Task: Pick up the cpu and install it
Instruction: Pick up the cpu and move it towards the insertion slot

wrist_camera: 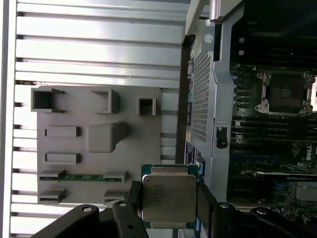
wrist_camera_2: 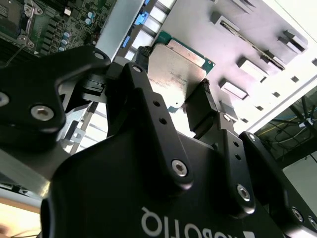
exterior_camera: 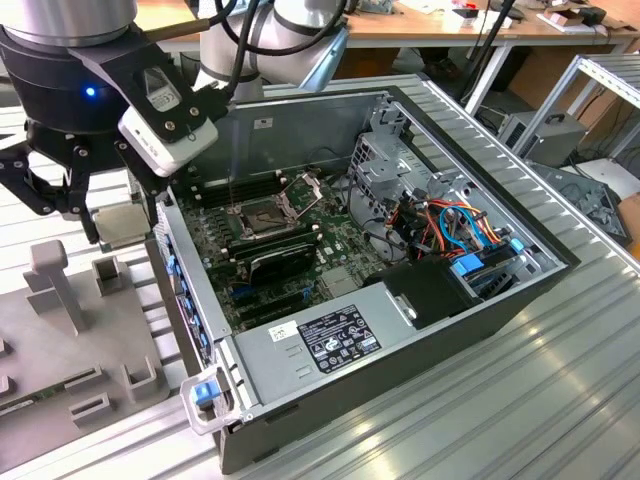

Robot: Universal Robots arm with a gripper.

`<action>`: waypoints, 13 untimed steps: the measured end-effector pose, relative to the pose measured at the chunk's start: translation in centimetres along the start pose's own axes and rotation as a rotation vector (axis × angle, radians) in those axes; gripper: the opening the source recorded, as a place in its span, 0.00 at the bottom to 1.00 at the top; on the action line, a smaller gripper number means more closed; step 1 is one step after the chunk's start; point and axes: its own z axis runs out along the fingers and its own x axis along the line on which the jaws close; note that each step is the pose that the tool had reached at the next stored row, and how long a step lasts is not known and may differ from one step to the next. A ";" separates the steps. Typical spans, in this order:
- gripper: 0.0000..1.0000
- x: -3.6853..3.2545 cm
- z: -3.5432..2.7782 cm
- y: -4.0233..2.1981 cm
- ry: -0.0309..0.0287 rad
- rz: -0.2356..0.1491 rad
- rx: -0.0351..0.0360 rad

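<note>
- One grey fixture tray (exterior_camera: pixel 120 320) lies at the exterior view's left on the ribbed metal table (exterior_camera: pixel 500 400). Blocks and slots stand up from the tray, and in the first wrist view a green circuit strip (wrist_camera: pixel 74 177) lies in one slot.
- One gripper (exterior_camera: pixel 122 215) hangs over the tray's far corner, just beside the computer case (exterior_camera: pixel 290 125).
- Its jaws are clamped on the cpu (exterior_camera: pixel 122 228). In both wrist views the black fingers (wrist_camera: pixel 204 198) press on two opposite edges of the chip.
- The cpu (wrist_camera: pixel 167 197) is held flat, with its dull grey-tan face toward the wrist cameras and a green border around it. In the second wrist view the cpu (wrist_camera_2: pixel 176 74) sits between the fingers (wrist_camera_2: pixel 198 106), with the tray (wrist_camera_2: pixel 198 29) behind it.
- Next to the right, the open case lies on its side with the motherboard exposed.
- The silver-framed socket (exterior_camera: pixel 262 215) sits near the board's middle, open, well apart from the cpu. The first wrist view shows the socket (wrist_camera: pixel 286 91) too.
- Orange and blue cables (exterior_camera: pixel 460 225) bunch at the case's right end.
</note>
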 end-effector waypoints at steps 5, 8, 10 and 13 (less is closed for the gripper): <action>0.55 -0.77 0.01 -0.04 0.0000 0.000 0.0000; 0.55 -1.18 0.00 -0.06 0.0000 0.000 0.0001; 0.55 -1.25 0.00 -0.07 0.0001 0.000 0.0001; 0.55 -1.27 0.00 -0.07 0.0001 0.000 0.0000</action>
